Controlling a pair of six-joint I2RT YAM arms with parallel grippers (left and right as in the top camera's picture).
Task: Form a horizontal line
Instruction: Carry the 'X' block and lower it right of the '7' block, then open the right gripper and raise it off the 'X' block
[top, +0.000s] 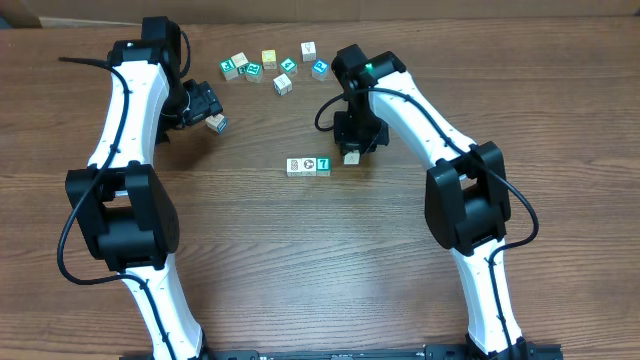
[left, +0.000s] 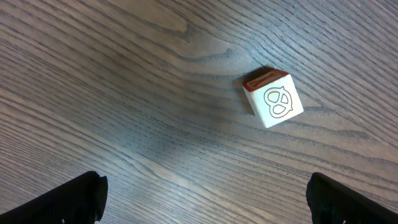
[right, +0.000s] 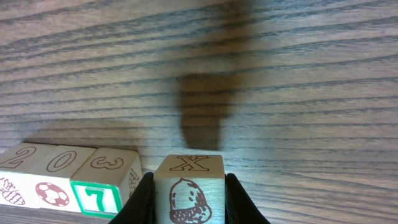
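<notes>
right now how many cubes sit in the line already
3: a white cube, a football cube and the teal 7 cube, side by side. The right claw holds the acorn cube beside them.

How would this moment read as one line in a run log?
right gripper: shut on acorn cube, just right of three-cube row, not joined | left gripper: open over pretzel cube | loose cubes: far side

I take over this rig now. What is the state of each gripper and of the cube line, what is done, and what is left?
Left gripper: open, above a loose pretzel cube, holding nothing.
Right gripper: shut on the acorn cube, at the teal end of the row.
Done: three cubes in a row.
Left: set the acorn cube against the row, then release.
</notes>
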